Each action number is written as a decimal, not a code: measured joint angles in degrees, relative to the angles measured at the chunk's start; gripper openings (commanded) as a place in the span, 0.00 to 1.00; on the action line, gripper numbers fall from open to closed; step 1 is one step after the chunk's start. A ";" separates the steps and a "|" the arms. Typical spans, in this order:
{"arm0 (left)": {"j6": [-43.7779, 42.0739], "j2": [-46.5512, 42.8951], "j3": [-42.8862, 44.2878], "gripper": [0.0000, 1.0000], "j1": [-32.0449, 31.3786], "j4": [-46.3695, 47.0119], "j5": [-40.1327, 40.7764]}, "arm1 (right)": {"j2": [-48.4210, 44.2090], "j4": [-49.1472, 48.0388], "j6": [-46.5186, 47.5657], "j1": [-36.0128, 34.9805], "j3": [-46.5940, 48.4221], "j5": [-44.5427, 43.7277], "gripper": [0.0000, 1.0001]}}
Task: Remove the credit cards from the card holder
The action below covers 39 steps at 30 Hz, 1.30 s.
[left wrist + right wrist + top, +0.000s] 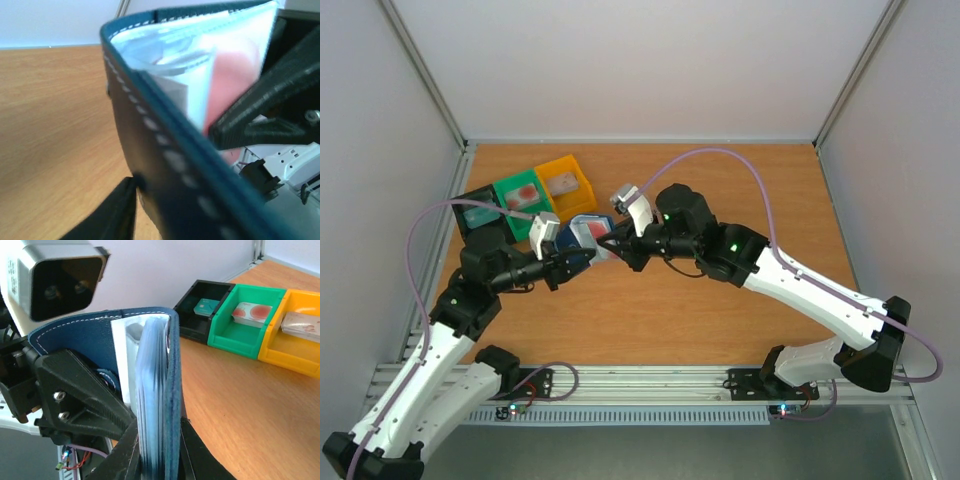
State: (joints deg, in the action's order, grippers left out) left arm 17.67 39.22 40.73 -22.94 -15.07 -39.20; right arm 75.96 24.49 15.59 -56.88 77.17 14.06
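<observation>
The right hand (159, 450) pinches the bendy card holder (75, 337) tight; I cannot tell if the left hand (563, 263) grips its flap. The thin red card (235, 75) looks slippery, so pinch its edge.

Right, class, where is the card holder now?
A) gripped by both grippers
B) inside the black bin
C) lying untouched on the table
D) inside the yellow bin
A: the card holder is upright, with the right gripper clamped on it and the left gripper pinching one of its covers.
</observation>
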 measured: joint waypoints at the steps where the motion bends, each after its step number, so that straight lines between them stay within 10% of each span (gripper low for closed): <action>1: -0.20 -0.02 0.00 0.03 -0.04 -0.04 -0.26 | 0.00 0.00 0.04 0.48 0.09 0.85 0.01; 7: -1.22 -0.70 -0.07 0.00 -0.04 0.46 -2.05 | -1.03 -0.02 -0.42 7.39 -0.85 13.90 0.04; 13: -0.94 -2.40 -2.69 0.00 0.07 6.69 -11.63 | -2.86 2.01 1.09 9.99 -1.38 23.82 0.30; 20: -0.61 -2.05 -3.04 0.01 0.07 11.28 -20.35 | -5.46 4.33 4.42 10.10 -1.31 29.55 0.01; 23: -0.98 -1.84 -2.91 0.35 0.00 11.47 -21.00 | -6.36 5.22 5.18 10.14 -1.31 28.79 0.01; 27: -1.01 -1.77 -2.05 0.56 0.02 6.75 -11.08 | -8.48 7.96 5.46 10.97 -1.31 23.56 0.01; 34: -4.79 -0.24 -1.86 0.50 0.24 -4.72 13.55 | -10.05 16.68 3.43 11.41 4.55 3.39 0.01; 39: -8.17 0.09 -1.60 0.44 0.44 -6.73 10.75 | -3.45 27.32 -1.62 10.03 13.75 -22.71 0.01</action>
State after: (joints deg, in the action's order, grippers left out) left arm 9.50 39.31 39.13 -22.50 -21.80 -28.45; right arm 72.51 51.81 13.98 -46.85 90.91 -8.64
